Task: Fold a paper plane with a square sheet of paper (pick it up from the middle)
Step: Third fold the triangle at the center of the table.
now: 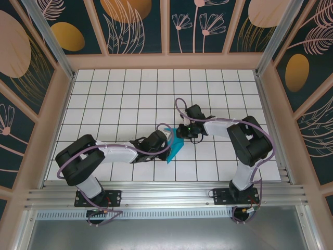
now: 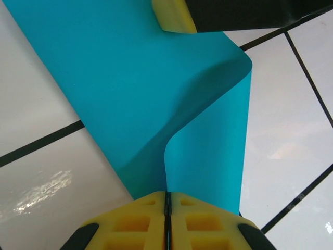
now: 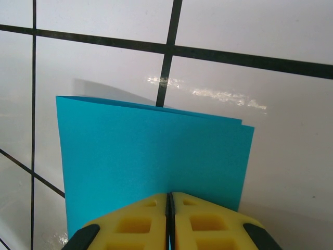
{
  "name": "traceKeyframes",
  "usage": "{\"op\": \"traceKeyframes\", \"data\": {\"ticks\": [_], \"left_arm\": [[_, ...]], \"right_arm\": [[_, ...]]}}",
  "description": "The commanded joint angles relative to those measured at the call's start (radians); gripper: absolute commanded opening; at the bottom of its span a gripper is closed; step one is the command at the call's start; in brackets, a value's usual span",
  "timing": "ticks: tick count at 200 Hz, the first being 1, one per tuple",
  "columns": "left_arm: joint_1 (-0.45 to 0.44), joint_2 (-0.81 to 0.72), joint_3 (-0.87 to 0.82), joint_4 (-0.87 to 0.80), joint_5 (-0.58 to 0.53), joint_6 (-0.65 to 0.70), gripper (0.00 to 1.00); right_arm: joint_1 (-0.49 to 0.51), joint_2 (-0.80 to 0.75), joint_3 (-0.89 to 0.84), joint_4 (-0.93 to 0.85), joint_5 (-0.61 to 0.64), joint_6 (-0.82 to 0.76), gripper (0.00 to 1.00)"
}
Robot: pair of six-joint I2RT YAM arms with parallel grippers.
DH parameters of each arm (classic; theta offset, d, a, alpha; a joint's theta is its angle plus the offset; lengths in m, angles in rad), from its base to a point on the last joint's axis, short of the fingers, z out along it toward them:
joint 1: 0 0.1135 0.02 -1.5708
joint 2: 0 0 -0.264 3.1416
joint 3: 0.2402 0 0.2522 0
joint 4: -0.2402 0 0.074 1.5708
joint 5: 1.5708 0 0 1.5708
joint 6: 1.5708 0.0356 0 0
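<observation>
The square sheet of paper [image 1: 175, 148], teal-blue and folded over, lies on the white tiles between both arms. My left gripper [image 1: 168, 150] is shut on its lower edge; in the left wrist view the sheet [image 2: 130, 83] curls into a bend just ahead of the pinched gripper [image 2: 167, 195]. My right gripper [image 1: 180, 136] is shut on the opposite edge. In the right wrist view the paper [image 3: 151, 151] shows two layers lying nearly flat on the tiles. One yellow right fingertip [image 2: 174, 15] shows at the top of the left wrist view. The paper plane is out of view.
The white tiled table [image 1: 125, 99] is ringed by patterned enclosure walls [image 1: 36, 104]. An aluminium rail [image 1: 166, 195] runs along the near edge by the arm bases. Tiles lie bare to the back and both sides of the grippers.
</observation>
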Motion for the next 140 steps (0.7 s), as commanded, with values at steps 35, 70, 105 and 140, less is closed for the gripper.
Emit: {"op": "traceKeyframes", "data": {"ticks": [35,70,105,140], "left_arm": [[0.007,0.029,0.029,-0.021,-0.025,0.022,0.12],[0.008,0.035,0.022,-0.021,-0.024,0.022,0.12],[0.008,0.048,0.008,-0.012,-0.021,0.014,0.13],[0.007,0.083,0.008,-0.012,-0.018,0.017,0.12]], "right_arm": [[0.02,0.036,-0.013,-0.069,0.053,0.006,0.11],[0.02,0.035,-0.017,-0.067,0.054,0.008,0.11],[0.022,0.032,-0.018,-0.066,0.053,0.014,0.12],[0.026,0.021,-0.012,-0.069,0.046,0.02,0.12]]}}
